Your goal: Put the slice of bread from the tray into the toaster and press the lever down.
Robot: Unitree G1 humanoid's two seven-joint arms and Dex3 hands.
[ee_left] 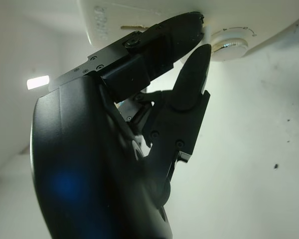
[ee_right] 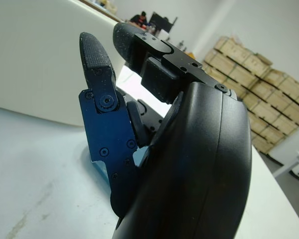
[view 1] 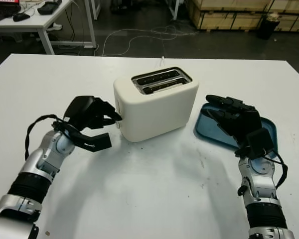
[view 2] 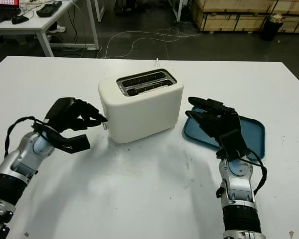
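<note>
Left wrist view: fingers [ee_left: 189, 84] of left hand [view 1: 89, 119] curled, holding nothing, tips against toaster [view 1: 157, 102] end face beside its round dial [ee_left: 230, 44]. Right hand [view 1: 236, 122] open, holding nothing, hovering over near-left part of blue tray [view 1: 269, 130], right of toaster. Bread seated in toaster's near slot, cannot tell how deep. White table [view 1: 154, 189] beneath everything.

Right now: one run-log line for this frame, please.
left hand: fingertips at toaster lever side | right hand: open, over tray | bread: in near slot, pale | lever press: can't confirm
</note>
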